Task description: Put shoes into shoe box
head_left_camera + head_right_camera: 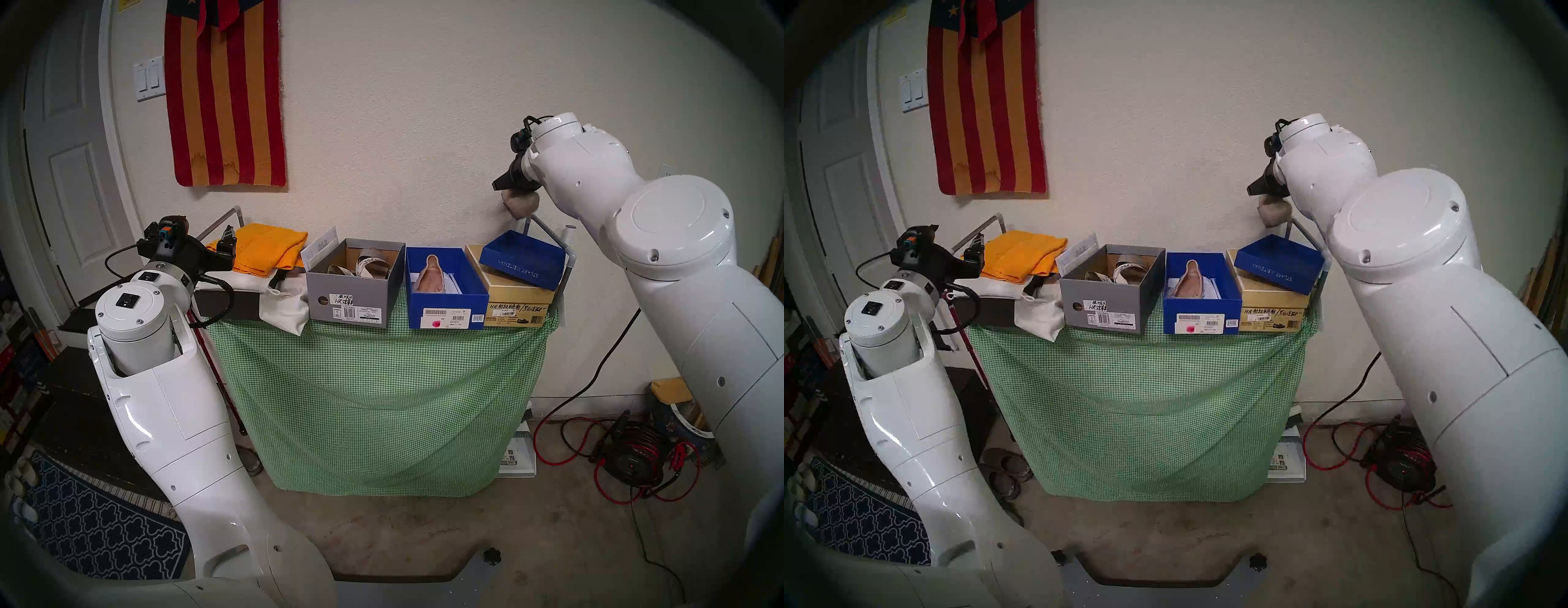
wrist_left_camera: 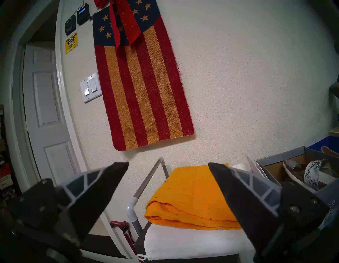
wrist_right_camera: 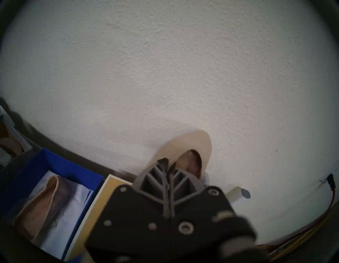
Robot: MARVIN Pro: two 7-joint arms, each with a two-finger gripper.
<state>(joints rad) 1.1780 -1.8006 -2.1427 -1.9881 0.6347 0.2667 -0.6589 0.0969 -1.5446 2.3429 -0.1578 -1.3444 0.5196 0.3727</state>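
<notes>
High above the table's right end, my right gripper [image 1: 505, 187] [image 3: 167, 165] is shut on the rim of a beige ballet flat [image 1: 521, 204] [image 3: 190, 147], which hangs close to the wall. The other beige flat [image 1: 430, 274] [image 3: 42, 200] lies on paper in the open blue shoe box [image 1: 447, 297]. To its left, a grey shoe box [image 1: 352, 301] holds the strappy sandals [image 1: 365, 265] [image 2: 310, 172]. At the table's left end my left gripper [image 1: 225, 248] [image 2: 168, 165] hangs open and empty above folded cloths.
The blue lid [image 1: 524, 259] rests upside down on a tan shoe box [image 1: 515, 301] at the right. An orange cloth [image 2: 192, 198] and white cloth bags [image 1: 284, 305] lie at the left. The green checked tablecloth [image 1: 382, 403] hangs down in front. Grey pipe rails [image 1: 551, 233] stand at both ends.
</notes>
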